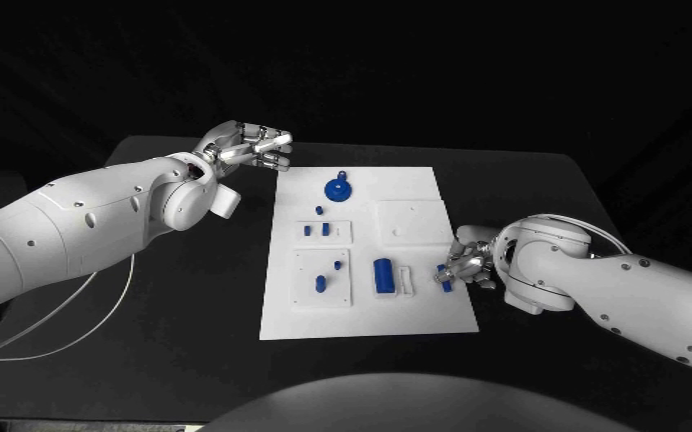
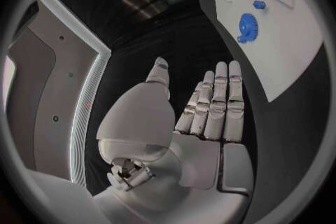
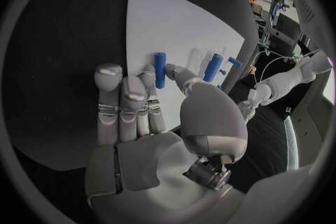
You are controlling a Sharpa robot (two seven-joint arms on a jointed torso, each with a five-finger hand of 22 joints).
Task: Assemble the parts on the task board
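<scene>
I take the white task board (image 1: 418, 322) in the middle of the black table (image 1: 188, 342) as my landmark. Nearest to me, my right hand (image 1: 469, 264) hangs over the board's right edge, its forearm coming in low over the table. In the right wrist view its fingers (image 3: 120, 102) lie close together and reach to a small blue peg (image 3: 159, 70); the thumb and one finger seem to touch it, but I cannot tell if they really grip it. The peg has its long axis along the fingers, pointing away from the palm.

Just inside from that hand, a bigger blue cylinder (image 1: 384, 276) lies on the board, its long axis running from near to far.

Farther away, a round blue gear (image 1: 338, 189) sits on the board's far part.

Beyond the board's far left corner, my left hand (image 1: 248, 147) hangs above the table, wrist bent, fingers (image 2: 217, 102) straight and side by side, holding nothing.
</scene>
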